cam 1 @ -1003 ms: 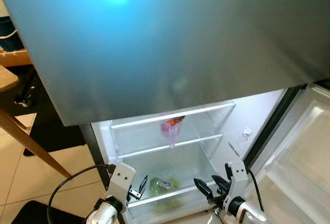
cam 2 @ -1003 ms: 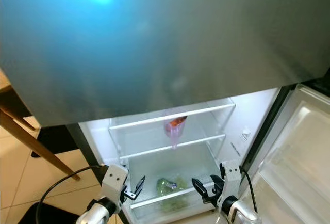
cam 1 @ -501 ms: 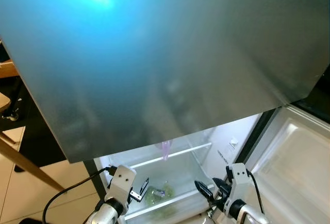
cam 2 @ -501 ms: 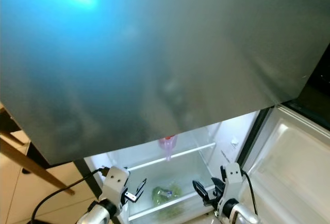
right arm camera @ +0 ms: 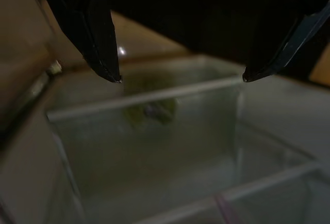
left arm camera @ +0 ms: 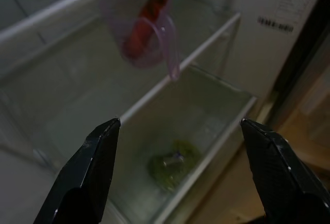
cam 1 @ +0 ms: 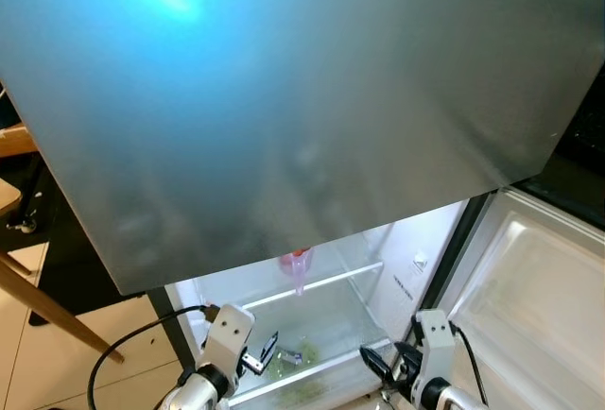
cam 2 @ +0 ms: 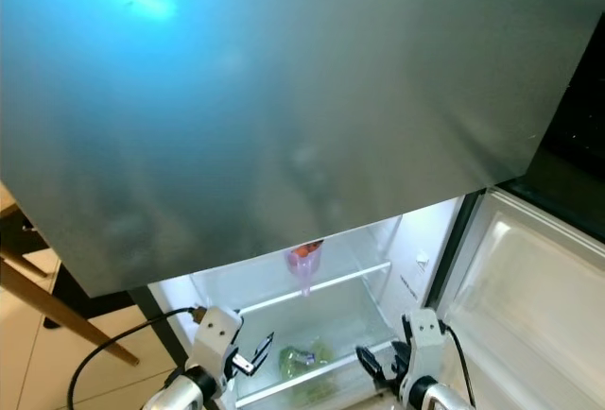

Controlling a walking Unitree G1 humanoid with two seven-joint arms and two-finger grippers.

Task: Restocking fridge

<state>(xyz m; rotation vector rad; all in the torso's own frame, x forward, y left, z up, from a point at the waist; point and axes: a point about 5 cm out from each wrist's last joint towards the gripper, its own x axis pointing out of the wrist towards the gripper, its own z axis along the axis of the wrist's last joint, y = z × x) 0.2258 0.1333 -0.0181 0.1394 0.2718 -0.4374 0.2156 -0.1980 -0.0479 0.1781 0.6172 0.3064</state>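
The lower fridge compartment (cam 1: pixel 416 240) stands lit and open below a large grey upper door (cam 1: pixel 284 98). A pink plastic cup (cam 1: pixel 297 265) holding something red sits on a glass shelf (cam 1: pixel 326 281); it also hangs in the left wrist view as the pink cup (left arm camera: pixel 147 33). A green bagged vegetable (cam 1: pixel 295 357) lies in the clear drawer beneath, the same green bag (left arm camera: pixel 172 164) lies between the left fingers' line of sight. My left gripper (cam 1: pixel 262 354) is open in front of the drawer. My right gripper (cam 1: pixel 389 368) is open near the drawer's right end, with nothing held.
The open lower door (cam 1: pixel 534 306) with white inner shelves swings out on the right. A wooden chair leg (cam 1: pixel 52 316) and a dark mat (cam 1: pixel 76 268) stand on the tiled floor to the left. A black cable (cam 1: pixel 132 339) runs to my left arm.
The camera has tilted so the grey upper door covers more of the picture and hides the upper part of the fridge interior. Both grippers have moved a little, still open, before the drawer.
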